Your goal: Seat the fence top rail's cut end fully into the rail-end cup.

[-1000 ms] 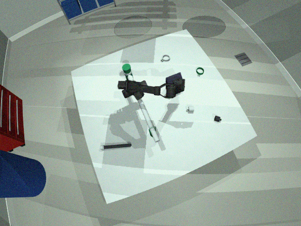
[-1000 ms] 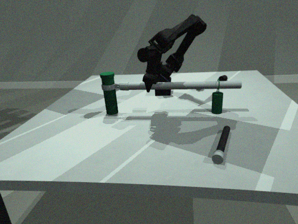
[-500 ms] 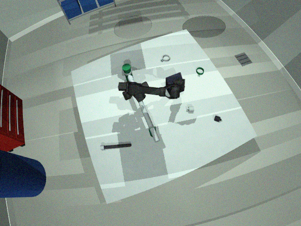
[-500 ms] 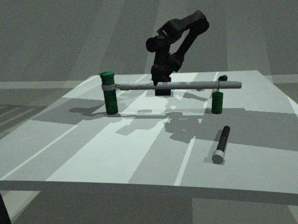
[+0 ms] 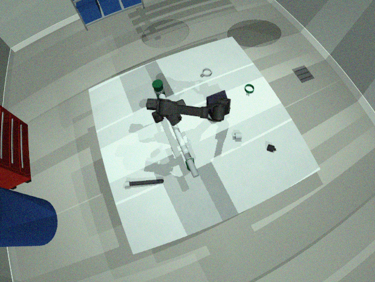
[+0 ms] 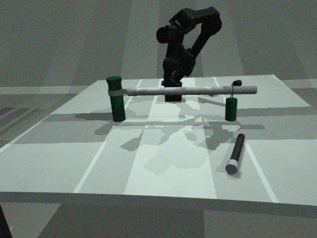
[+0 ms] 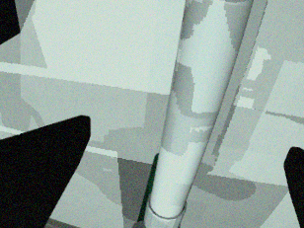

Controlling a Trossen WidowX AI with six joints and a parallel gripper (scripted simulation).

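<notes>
White and wide, the surface holds up everything. Above it, the long rail runs from the big green post to the small one. The gripper is wide, holding nothing, with the rail between its fingers, apart. The rail's end looks inside the cup; maybe only backing away is left.

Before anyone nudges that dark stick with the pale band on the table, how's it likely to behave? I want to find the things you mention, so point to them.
The dark stick (image 5: pixel 147 182) (image 6: pixel 238 150) would probably roll sideways, being round and lying on its side. It looks stiff, since it lies straight.
</notes>
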